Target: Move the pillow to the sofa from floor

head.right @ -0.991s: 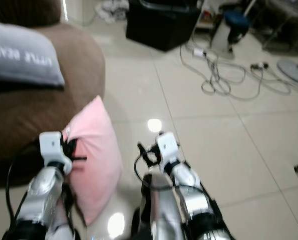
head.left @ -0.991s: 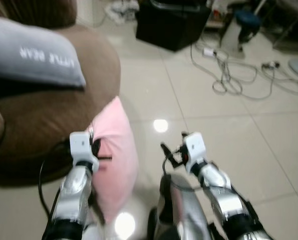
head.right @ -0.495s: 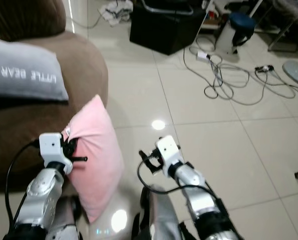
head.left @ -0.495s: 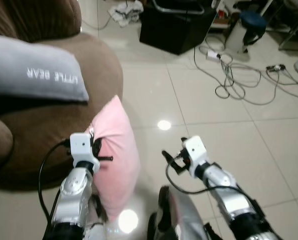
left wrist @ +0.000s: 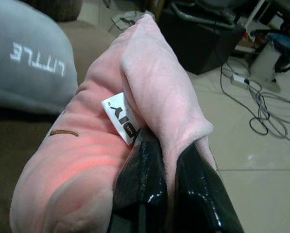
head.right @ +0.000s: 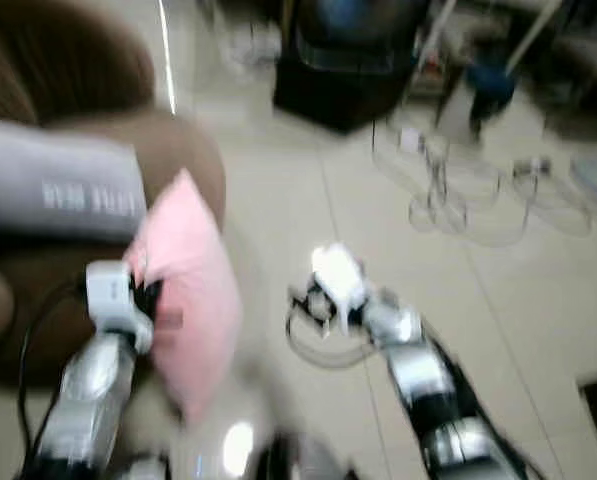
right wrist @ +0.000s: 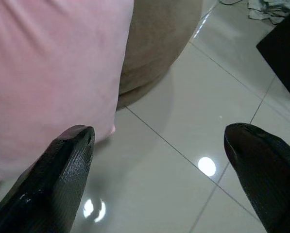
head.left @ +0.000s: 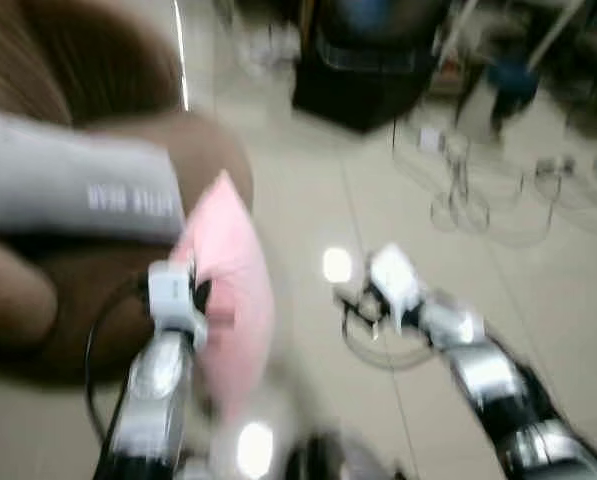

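Note:
A pink pillow (head.left: 228,285) hangs upright in front of the brown sofa (head.left: 88,300), off the floor tiles. My left gripper (left wrist: 165,180) is shut on a fold of the pink pillow (left wrist: 110,126) near its white label. My right gripper (right wrist: 159,170) stands open beside the pink pillow (right wrist: 47,73), nothing between its fingers (right wrist: 62,165). In the blurred eye views the right gripper (head.left: 363,298) sits to the right of the pillow, over the tiles. A grey pillow (head.left: 68,190) with white lettering lies on the sofa seat just behind the pink one.
A black box (head.left: 368,75) stands on the floor at the back. Loose cables (head.left: 478,200) trail over the tiles to the right. A grey bin with a blue lid (head.left: 513,85) and metal legs are at the far right. Pale tiled floor (head.left: 308,200) lies open between sofa and cables.
The whole picture has blurred and shifted as the camera moved. The pink pillow now sits higher and closer to the grey pillow. My right arm has stretched further forward.

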Robot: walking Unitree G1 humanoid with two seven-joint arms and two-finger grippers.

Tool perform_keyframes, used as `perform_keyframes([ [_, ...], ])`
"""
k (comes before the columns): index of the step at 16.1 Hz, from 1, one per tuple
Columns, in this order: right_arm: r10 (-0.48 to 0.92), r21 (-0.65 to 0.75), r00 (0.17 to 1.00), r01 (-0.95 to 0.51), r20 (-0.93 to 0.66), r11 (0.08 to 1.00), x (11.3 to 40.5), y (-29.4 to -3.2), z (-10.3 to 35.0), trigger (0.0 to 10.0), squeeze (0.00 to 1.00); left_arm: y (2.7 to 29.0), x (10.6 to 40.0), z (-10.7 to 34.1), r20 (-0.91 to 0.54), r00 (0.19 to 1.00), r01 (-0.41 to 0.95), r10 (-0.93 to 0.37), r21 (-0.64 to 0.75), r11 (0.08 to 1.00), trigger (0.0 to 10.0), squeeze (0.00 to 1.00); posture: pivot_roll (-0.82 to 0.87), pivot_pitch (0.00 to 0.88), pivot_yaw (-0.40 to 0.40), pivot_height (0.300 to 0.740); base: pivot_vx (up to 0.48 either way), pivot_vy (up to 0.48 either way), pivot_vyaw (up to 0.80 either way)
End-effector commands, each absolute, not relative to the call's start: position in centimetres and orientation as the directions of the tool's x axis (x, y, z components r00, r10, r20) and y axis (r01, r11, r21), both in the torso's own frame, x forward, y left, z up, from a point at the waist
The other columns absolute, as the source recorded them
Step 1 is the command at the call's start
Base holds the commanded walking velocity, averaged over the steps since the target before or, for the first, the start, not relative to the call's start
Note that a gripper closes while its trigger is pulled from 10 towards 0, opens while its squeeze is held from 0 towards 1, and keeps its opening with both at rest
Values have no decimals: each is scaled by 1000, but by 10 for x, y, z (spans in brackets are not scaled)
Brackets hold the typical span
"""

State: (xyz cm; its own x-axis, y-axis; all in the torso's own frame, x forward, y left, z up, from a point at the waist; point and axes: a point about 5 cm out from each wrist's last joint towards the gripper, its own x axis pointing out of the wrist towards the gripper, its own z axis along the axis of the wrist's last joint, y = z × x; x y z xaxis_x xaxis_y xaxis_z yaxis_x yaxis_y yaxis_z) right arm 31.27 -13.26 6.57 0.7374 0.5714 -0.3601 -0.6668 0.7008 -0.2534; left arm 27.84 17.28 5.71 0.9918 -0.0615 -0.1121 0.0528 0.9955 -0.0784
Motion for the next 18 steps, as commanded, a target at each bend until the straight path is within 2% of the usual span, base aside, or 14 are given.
perform_keyframes([
  [1, 555, -255, 722, -676, -413, 691, 312, -141, 61, 10000, 235, 165, 278, 62, -85, 993, 78, -85, -81, 994, 0, 0, 137, 127, -193, 740, 0, 0, 0],
  [4, 548, -308, 715, -689, -434, 655, 322, -148, 73, 10000, 243, 161, 279, 65, -70, 992, 100, -104, -66, 993, 0, 0, 135, 125, -192, 740, 0, 0, 0],
  [6, 570, -348, 678, -731, -464, 587, 328, -152, 84, 10000, 239, 160, 280, 65, -70, 993, 93, -99, -78, 993, 0, 0, 130, 125, -190, 740, 0, 0, 0],
  [7, 579, -352, 662, -746, -475, 565, 328, -153, 85, 10000, 216, 159, 280, 65, -71, 992, 94, -100, -84, 992, 0, 0, 129, 124, -190, 740, 0, 0, 0],
  [8, 570, -392, 669, -743, -478, 543, 335, -157, 97, 10000, 137, 158, 281, 66, -69, 991, 107, -112, -80, 991, 0, 0, 126, 125, -190, 740, 0, 0, 0],
  [12, 617, -433, 628, -777, -474, 458, 352, -161, 135, 10000, 86, 155, 283, 67, -64, 990, 124, -128, -74, 990, 0, 0, 120, 124, -191, 740, 0, 0, 0],
  [15, 634, -389, 643, -766, -430, 512, 352, -151, 132, 10000, 59, 154, 282, 67, -61, 991, 111, -116, -77, 991, 0, 0, 133, 133, -202, 740, 0, 0, 0],
  [17, 641, -251, 694, -718, -328, 649, 337, -126, 111, 10000, 75, 157, 278, 66, -62, 993, 95, -100, -79, 992, 0, 0, 147, 142, -205, 740, 0, 0, 0],
  [18, 637, -237, 704, -708, -314, 665, 332, -122, 108, 10000, 78, 158, 278, 66, -65, 993, 90, -95, -82, 993, 0, 0, 150, 146, -207, 740, 0, 0, 0],
])
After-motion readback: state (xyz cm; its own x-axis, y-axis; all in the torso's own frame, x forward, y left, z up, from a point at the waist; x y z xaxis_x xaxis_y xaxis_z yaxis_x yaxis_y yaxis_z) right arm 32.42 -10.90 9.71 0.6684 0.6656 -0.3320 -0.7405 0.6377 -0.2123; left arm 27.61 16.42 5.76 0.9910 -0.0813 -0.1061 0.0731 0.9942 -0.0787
